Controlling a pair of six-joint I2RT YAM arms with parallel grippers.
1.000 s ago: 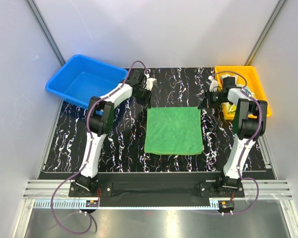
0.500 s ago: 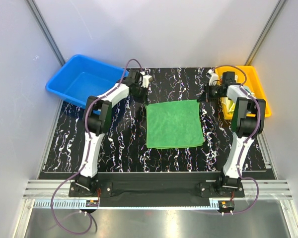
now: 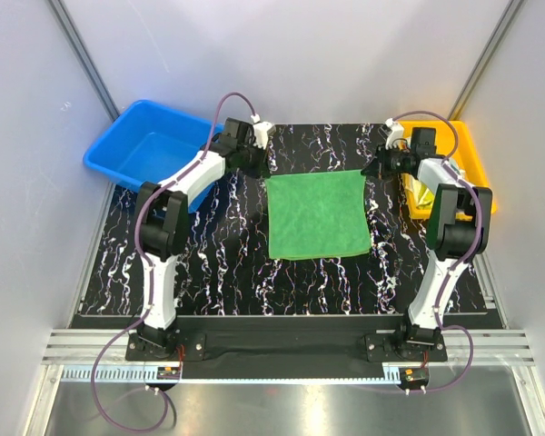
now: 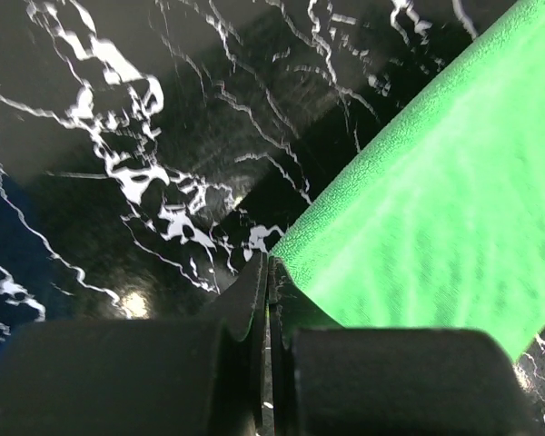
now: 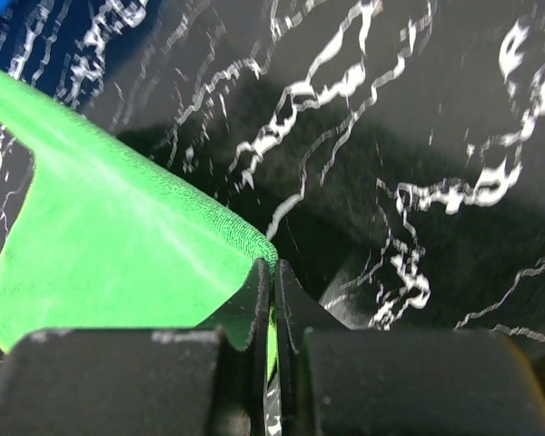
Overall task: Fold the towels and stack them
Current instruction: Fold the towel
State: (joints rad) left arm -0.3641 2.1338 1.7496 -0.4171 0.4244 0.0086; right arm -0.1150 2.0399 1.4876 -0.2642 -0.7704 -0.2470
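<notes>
Our left fingers [image 4: 247,295] are clenching one far corner of the towel [image 3: 316,216], and our right fingers [image 5: 254,300] are pinching the other. We are holding the edge stretched between them slightly off the surface [image 3: 209,263], likely so we can carry it over the rest, which is lying flat below and behind the fingers, toward our bases. We are finding no writing on its plain green face.
</notes>
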